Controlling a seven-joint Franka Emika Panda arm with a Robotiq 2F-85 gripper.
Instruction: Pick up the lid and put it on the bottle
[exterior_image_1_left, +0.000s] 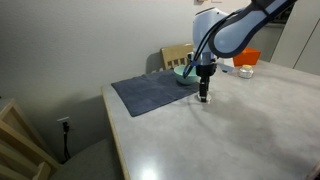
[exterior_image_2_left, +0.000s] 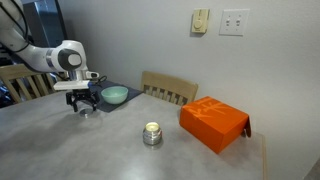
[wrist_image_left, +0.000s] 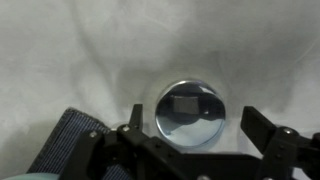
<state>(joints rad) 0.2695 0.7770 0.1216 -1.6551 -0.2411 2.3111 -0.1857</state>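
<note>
The lid (wrist_image_left: 192, 115) is a flat round shiny grey cap lying on the grey table; it shows in the wrist view between my two fingers. My gripper (wrist_image_left: 193, 128) is open and straddles it, one finger on each side, not touching. In both exterior views the gripper (exterior_image_1_left: 204, 96) (exterior_image_2_left: 83, 108) points down at the table next to the mat, and the lid shows under it. The bottle (exterior_image_2_left: 152, 133) is a small squat see-through container with a yellowish tint, standing apart in the middle of the table; it also shows at the far edge (exterior_image_1_left: 245, 71).
A teal bowl (exterior_image_2_left: 115, 95) (exterior_image_1_left: 183, 73) sits on a dark blue-grey mat (exterior_image_1_left: 152, 92) beside the gripper. An orange box (exterior_image_2_left: 213, 123) lies near the bottle. A wooden chair (exterior_image_2_left: 168, 89) stands behind the table.
</note>
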